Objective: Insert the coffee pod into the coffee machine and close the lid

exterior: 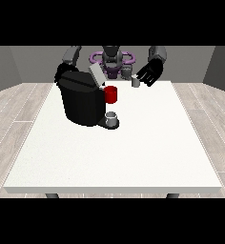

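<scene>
Spread open and holding nothing, hand at the view's right (149, 73), just beside small grey coffee pod (136, 82) at white bench (133, 152) far edge. Black coffee machine (82, 99) at left, lid (96, 75) raised, red part (111, 94) on its side, grey cup (111, 117) at its base. Other hand hidden behind machine; cannot tell.

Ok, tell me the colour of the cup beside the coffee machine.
Grey, seen in the front view.

**Surfaces, quick rundown**

The desk (133, 152) top is plain matt white, smooth. The coffee machine (81, 102) looks like black plastic with a soft sheen, and its lid (96, 75) a paler grey. The red part (111, 94) seems glossy. The floor (19, 105) looks like pale wood planks.
</scene>
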